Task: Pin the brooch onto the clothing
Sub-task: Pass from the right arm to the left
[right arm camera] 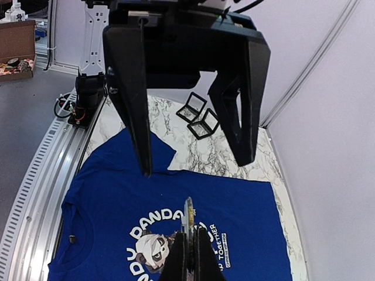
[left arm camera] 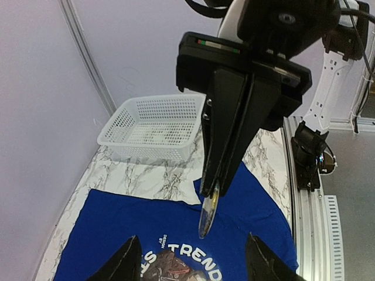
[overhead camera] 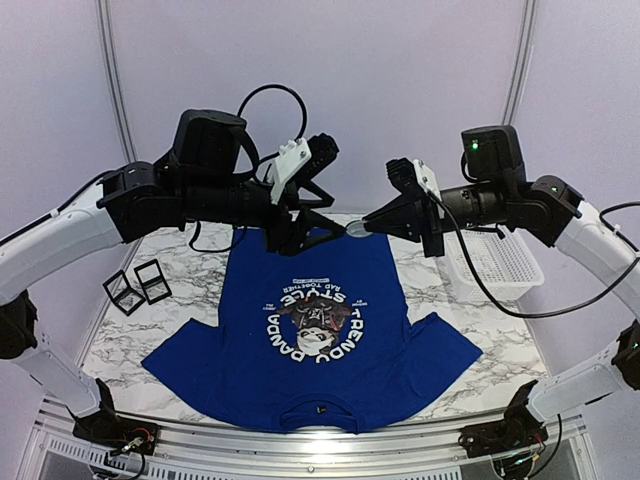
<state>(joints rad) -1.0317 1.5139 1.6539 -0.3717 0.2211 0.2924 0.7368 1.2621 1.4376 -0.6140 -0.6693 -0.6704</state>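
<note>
The royal-blue T-shirt [overhead camera: 240, 360] lies flat on the marble table [overhead camera: 130, 340]. Its collar is toward the near edge, and the round panda print and white lettering face up. Both arms reach in from the sides and meet in the air above the shirt's far hem.

The right claw [overhead camera: 368, 225] is pinched narrow on the brooch [overhead camera: 355, 228], a small pale disc that sticks out past its fingertips. In the right wrist view the brooch [right arm camera: 188, 213] shows edge-on as a thin strip rising from the closed fingers [right arm camera: 179, 257]. It hangs well above the cloth and does not touch it.

The left claw [overhead camera: 335, 218] faces it with its jaws wide and holds nothing. From the right wrist its two black fingers [right arm camera: 135, 99] stand far apart. The brooch's free edge points toward the gap between them and touches neither. The left wrist view shows the same: the right claw [left arm camera: 210, 190] comes down from above with the brooch [left arm camera: 208, 213] at its tip. The left claw's own fingers [left arm camera: 126, 260] are spread at the bottom of the frame.

A white mesh basket [overhead camera: 500, 262] sits on the table just beyond the shirt's right sleeve. Two small black frames [overhead camera: 137, 285] lie on the table left of the shirt, apart from it.
</note>
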